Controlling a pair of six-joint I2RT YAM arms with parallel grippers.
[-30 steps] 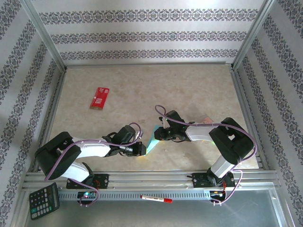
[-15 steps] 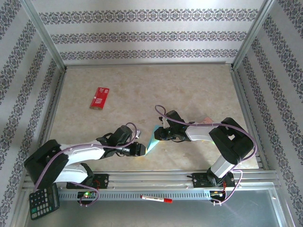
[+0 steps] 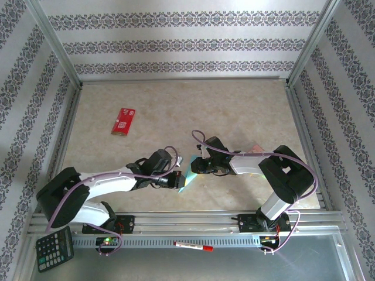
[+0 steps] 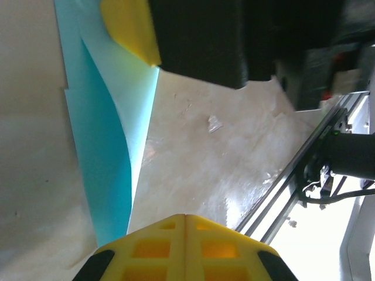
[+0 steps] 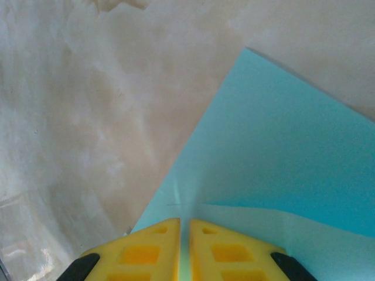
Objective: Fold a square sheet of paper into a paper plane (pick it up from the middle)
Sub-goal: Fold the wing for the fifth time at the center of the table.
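Back-left of the square sheet of paper (image 3: 188,174) lies a red packet (image 3: 123,121).

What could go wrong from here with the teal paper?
1. The right fingers pinch the thin light teal-blue paper sheet at one edge; it bows, so pulling might tear or slip it.
2. The left fingers are shut beside the sheet, seemingly not on it; pressing could crease it crooked.

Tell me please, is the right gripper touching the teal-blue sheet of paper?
Touching. The right wrist view shows the teal-blue sheet of paper running in between the nearly closed yellow fingers of the right gripper.
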